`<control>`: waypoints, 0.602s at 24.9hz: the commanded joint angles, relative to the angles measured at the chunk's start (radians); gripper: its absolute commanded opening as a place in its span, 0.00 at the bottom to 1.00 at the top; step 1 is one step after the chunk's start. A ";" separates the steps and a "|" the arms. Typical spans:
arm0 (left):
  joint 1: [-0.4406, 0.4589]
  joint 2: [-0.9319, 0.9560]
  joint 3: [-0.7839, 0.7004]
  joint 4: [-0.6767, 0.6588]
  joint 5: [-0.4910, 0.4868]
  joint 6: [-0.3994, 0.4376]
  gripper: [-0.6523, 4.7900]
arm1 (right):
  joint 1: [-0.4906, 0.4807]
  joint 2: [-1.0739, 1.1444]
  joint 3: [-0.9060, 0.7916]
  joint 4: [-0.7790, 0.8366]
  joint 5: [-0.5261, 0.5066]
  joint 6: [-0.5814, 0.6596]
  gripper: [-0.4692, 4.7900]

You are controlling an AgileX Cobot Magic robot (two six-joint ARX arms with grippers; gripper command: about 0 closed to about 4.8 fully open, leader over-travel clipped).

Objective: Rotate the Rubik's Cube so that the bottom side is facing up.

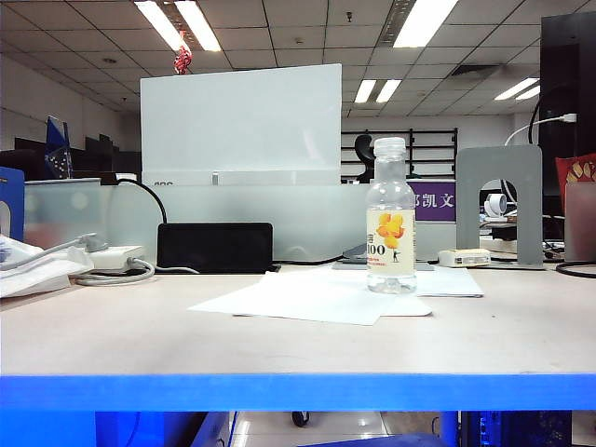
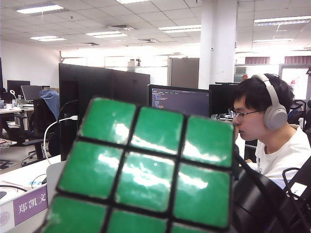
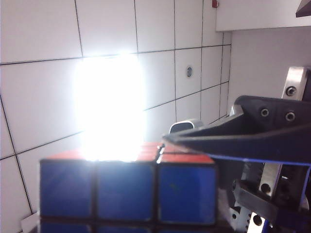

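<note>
filling both wrist views, rubik's cube, grippers apparently clamping

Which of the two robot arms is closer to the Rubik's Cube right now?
Neither: both grippers are at the cube. The right gripper holds the Rubik's Cube in its jaws, a finger across its red face. The left gripper shows in part beside the cube; the green face fills its camera.

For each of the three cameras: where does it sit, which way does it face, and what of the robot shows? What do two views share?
Exterior view: low at the blue table edge, facing level across the clear plastic bottle; no arm shows.
Left wrist view: faces level into the office; the black-framed Rubik's Cube, green face, fills the foreground; the dark left claw shows at the lower right.
Right wrist view: tilted up at ceiling panels; blue and red cube faces, one dark right claw finger on the red face.
Shared: both wrist views show the cube.
</note>
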 commanded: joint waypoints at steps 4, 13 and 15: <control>0.004 -0.003 0.003 0.019 -0.023 -0.012 0.26 | 0.000 -0.008 0.003 0.026 -0.016 0.019 0.79; 0.015 -0.003 0.003 -0.032 -0.025 -0.008 0.26 | -0.098 -0.008 0.003 0.026 -0.137 -0.034 1.00; 0.037 -0.003 0.003 -0.048 -0.024 -0.009 0.26 | -0.165 -0.008 0.003 0.026 -0.204 -0.058 1.00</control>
